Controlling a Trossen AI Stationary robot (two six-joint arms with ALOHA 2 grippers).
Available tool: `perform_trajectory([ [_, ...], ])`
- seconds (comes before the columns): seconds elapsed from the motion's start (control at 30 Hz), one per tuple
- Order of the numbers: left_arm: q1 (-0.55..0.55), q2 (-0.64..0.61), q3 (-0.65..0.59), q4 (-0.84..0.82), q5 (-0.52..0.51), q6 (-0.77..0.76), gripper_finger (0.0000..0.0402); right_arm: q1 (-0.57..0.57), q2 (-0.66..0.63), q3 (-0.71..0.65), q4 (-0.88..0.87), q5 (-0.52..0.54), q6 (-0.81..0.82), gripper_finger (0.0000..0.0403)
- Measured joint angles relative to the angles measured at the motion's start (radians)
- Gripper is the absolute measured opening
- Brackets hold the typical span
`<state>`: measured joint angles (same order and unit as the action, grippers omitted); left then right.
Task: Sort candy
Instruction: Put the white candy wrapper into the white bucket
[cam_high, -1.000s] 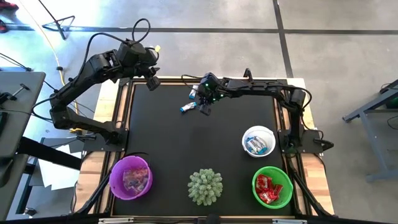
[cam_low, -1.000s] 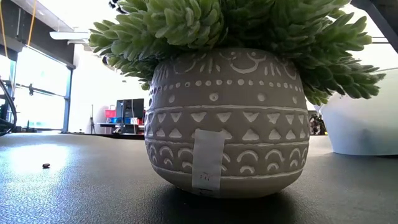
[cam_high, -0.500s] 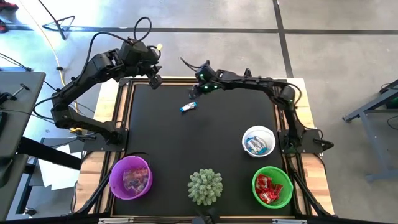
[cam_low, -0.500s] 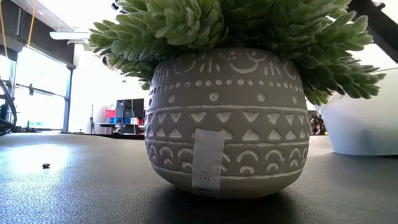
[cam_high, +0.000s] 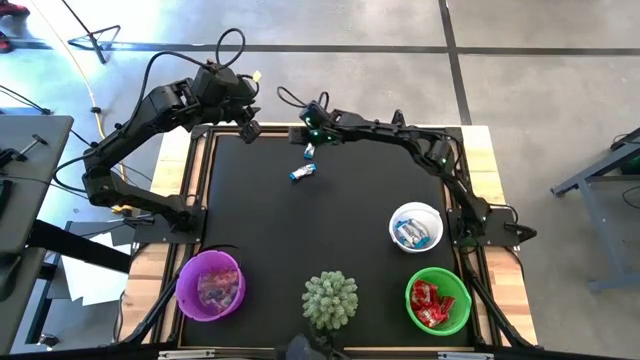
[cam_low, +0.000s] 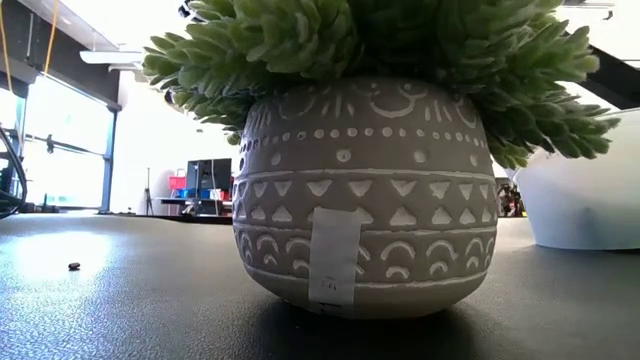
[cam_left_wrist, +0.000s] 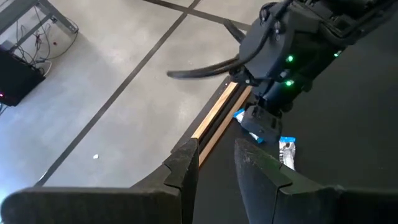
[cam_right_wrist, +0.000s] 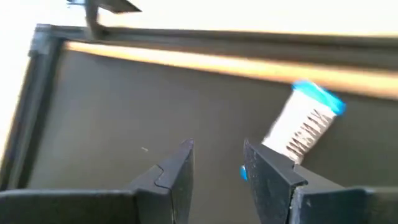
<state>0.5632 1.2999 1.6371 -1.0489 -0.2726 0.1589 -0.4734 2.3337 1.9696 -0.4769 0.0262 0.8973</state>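
Two blue-and-white candies (cam_high: 303, 170) lie loose near the mat's far edge (cam_high: 330, 130), where the right gripper (cam_high: 311, 140), jaws parted and apparently empty, has swung from beside them to hover beyond, so neither is sorted.

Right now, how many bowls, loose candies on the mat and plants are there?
Bowls: 3: purple bowl, white bowl, green bowl
Loose candies: 2: far candy, near candy
Potted plant: 1
Total: 6

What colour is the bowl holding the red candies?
Green: the bowl at the table's near right corner, holding red candies. Clearest in the high view.
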Motion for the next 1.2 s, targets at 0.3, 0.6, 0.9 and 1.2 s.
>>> perform_trajectory([
  [0.3, 0.0, 0.0, 0.0, 0.0, 0.0, 0.0, 0.009, -0.011, 0.001, -0.003, -0.21, 0.01, 0.119, 0.0133],
  [0.6, 0.0, 0.0, 0.0, -0.001, 0.0, 0.009, 0.009, -0.009, 0.001, -0.003, -0.187, 0.027, 0.224, 0.0133],
  [0.9, 0.0, 0.0, 0.0, -0.001, 0.0, 0.035, 0.009, -0.004, 0.001, -0.003, -0.168, -0.048, 0.224, 0.0133],
  [1.2, 0.001, 0.0, 0.0, -0.002, -0.03, 0.051, 0.009, -0.007, 0.001, -0.004, -0.141, -0.039, 0.202, 0.0133],
])
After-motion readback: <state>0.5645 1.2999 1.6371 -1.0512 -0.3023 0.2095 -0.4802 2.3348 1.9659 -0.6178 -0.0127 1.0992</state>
